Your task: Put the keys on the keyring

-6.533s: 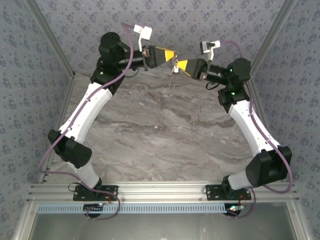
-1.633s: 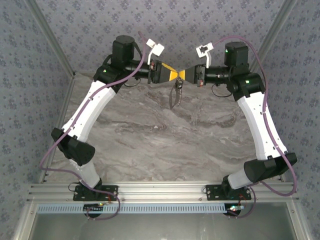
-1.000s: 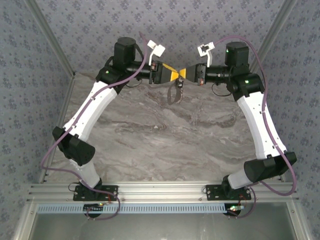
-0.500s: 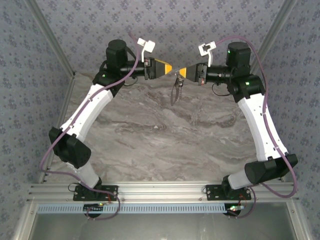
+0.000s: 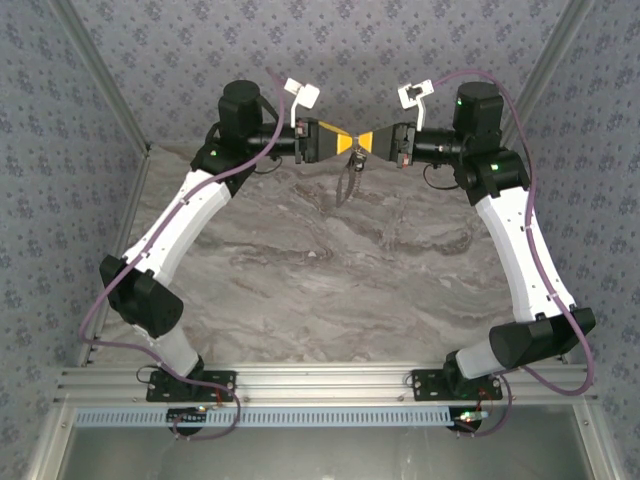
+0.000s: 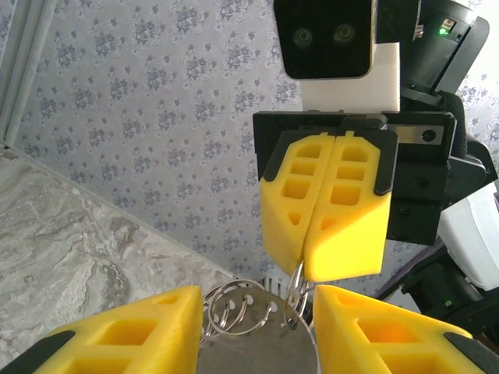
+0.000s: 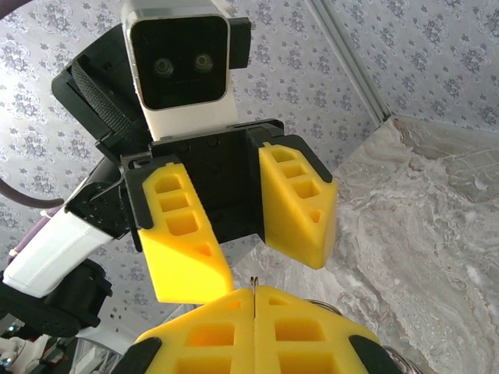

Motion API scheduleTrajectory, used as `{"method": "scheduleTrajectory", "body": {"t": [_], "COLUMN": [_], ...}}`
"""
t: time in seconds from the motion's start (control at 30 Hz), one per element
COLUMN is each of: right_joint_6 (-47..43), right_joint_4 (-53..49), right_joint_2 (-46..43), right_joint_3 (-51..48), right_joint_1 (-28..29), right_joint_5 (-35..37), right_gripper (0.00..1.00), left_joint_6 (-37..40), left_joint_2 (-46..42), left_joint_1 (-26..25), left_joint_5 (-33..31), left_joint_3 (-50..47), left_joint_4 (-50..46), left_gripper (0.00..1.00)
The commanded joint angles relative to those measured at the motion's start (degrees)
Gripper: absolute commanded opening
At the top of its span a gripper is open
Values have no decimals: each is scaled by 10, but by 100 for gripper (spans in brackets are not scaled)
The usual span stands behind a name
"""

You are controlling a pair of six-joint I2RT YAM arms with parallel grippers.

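Note:
High over the back of the table, my two grippers meet tip to tip. My right gripper is shut on a thin wire ring of the keyring. The rest of the bunch hangs below it. In the left wrist view that bunch is a round metal disc with holes that carry several small split rings. My left gripper is open, one yellow finger on each side of the disc. I cannot make out the keys within the bunch.
The marble tabletop lies well below both grippers. Patterned walls stand close behind them, and metal frame posts run up the back corners. The arm bases sit on the near rail.
Half a second ago my left gripper had drawn back to the left; it has returned to meet the right gripper's tip. The keyring stayed hanging from the right gripper.

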Motion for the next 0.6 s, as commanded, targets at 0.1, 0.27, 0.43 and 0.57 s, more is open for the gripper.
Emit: {"method": "scheduleTrajectory", "body": {"t": [0.1, 0.27, 0.43, 0.57], "right_joint_6": [6, 7, 7, 7], "right_joint_4": [17, 19, 19, 20], "right_joint_2": [-9, -11, -14, -15], "right_joint_3": [-2, -6, -8, -9], "right_joint_1": [4, 6, 6, 6], "right_joint_5": [-14, -13, -12, -10], "right_gripper": [0, 0, 0, 0], "left_joint_6": [-5, -5, -4, -4], "left_joint_2": [-2, 1, 1, 2], "left_joint_1": [-11, -15, -17, -19], "left_joint_5": [14, 16, 19, 22], "left_joint_3": [29, 32, 32, 32], "left_joint_4": [16, 15, 14, 16], "left_gripper": [40, 32, 20, 5]}}
